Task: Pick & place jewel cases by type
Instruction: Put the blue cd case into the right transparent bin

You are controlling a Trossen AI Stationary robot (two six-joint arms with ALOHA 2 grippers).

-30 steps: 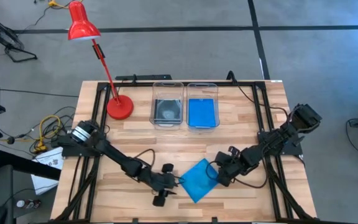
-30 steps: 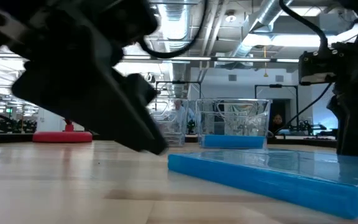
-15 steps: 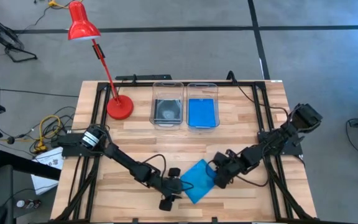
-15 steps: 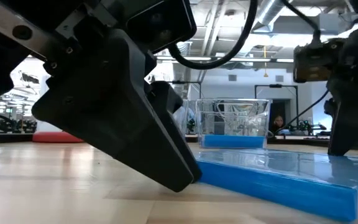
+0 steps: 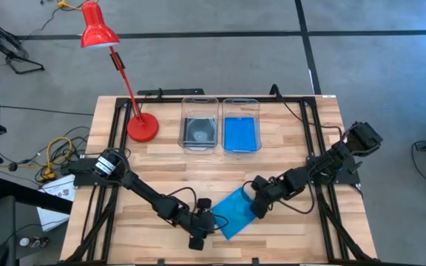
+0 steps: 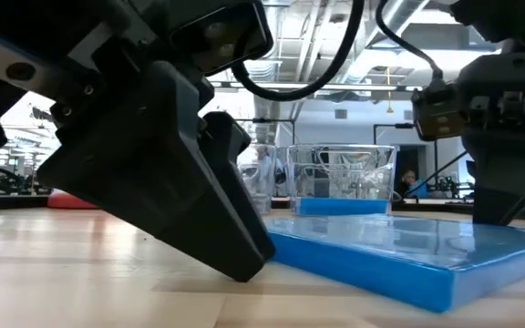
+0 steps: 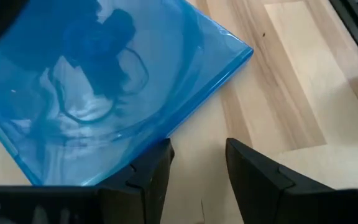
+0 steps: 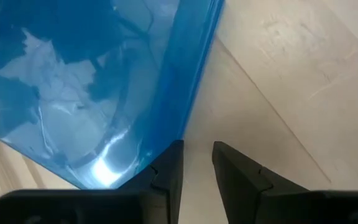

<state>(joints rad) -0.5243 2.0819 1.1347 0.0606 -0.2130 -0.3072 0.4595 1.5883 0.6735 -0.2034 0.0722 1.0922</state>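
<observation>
A bright blue jewel case [image 5: 235, 213] lies flat on the wood near the table's near edge, turned diamond-wise. My left gripper [image 5: 204, 220] is low at its left edge, fingers a narrow gap apart [image 7: 197, 162]. My right gripper [image 5: 256, 203] is low at the case's right side, fingers also narrowly open [image 8: 197, 158]. In the low view the case [image 6: 381, 260] rests between both grippers. More blue cases lie in the right bin [image 5: 241, 133], and dark grey ones in the left bin [image 5: 200, 131]. My left gripper meets the case's left edge [image 7: 148, 140] with the tip of one finger [image 7: 154, 168], coming slanted from the table's left. Nothing is between its fingers, and the case lies flat on the table. My right gripper has one fingertip [image 8: 169, 165] against the case's right edge near a corner [image 8: 178, 137], coming from the table's right. Its fingers hold nothing.
Two clear rectangular bins [image 5: 200, 103] [image 5: 241, 102] stand side by side at the table's far middle. A red desk lamp [image 5: 143, 127] stands far left, its arm leaning over the far edge. A black frame [image 5: 324, 148] runs along the table's sides.
My left gripper has moved down and slightly right until a fingertip reached the case's left edge. My right gripper has shifted a little left and toward the far edge. The case has slid slightly left, still flat on the table.
</observation>
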